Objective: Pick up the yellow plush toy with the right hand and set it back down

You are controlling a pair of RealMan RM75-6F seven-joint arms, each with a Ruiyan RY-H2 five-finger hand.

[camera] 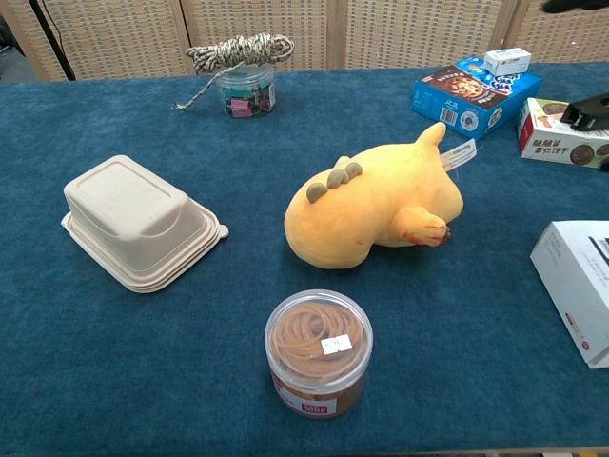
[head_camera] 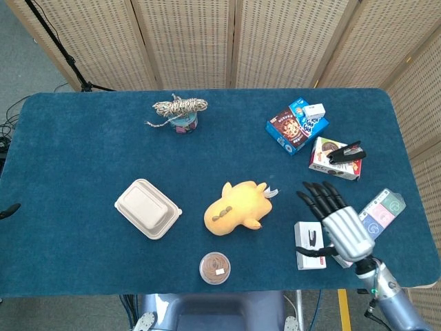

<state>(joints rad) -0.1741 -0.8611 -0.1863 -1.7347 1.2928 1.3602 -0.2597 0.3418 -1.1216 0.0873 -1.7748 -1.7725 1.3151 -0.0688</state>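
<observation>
One yellow plush toy [head_camera: 236, 208] lies left of the open, empty right hand [head_camera: 337, 224].

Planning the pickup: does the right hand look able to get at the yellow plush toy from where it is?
Probably yes. The right hand hovers with fingers spread over the white box, and only bare blue cloth lies between it and the yellow plush toy.

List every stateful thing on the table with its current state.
yellow plush toy: on its side, untouched
right hand: open, fingers spread, above white box
takeout container: closed
rubber band jar: lidded, upright
clip jar: upright, rope on top
</observation>
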